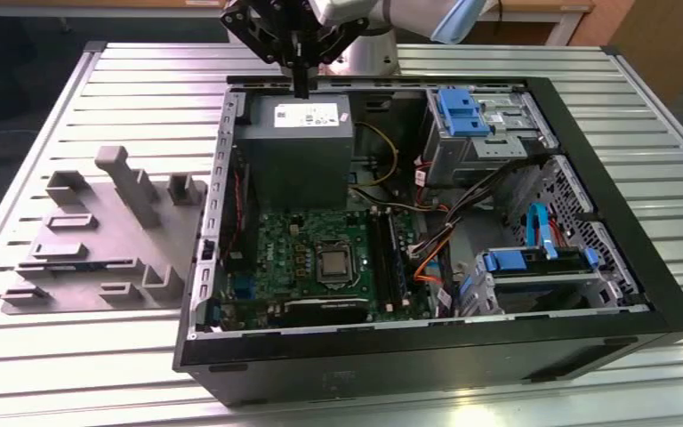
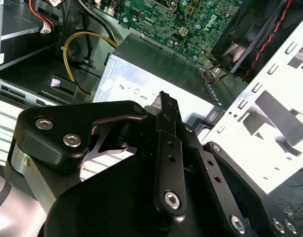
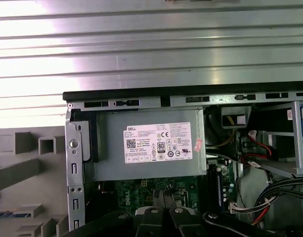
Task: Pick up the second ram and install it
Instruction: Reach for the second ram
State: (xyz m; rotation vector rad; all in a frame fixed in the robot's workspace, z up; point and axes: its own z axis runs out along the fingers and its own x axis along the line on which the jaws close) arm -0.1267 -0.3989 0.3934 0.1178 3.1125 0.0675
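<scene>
The gripper (image 1: 302, 87) hangs just above the grey power supply (image 1: 300, 147) at the case's (image 1: 437, 360) rim, its 2 fingers (image 2: 164, 106) pressed together with nothing between them. In the first wrist view, a thin blue strip, apparently the second ram (image 3: 3, 214), sits in the grey holder (image 3: 23, 168), outside the case and well apart from the gripper, off to its side.

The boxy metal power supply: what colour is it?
Grey power supply, white label; best in the first wrist view.
</scene>
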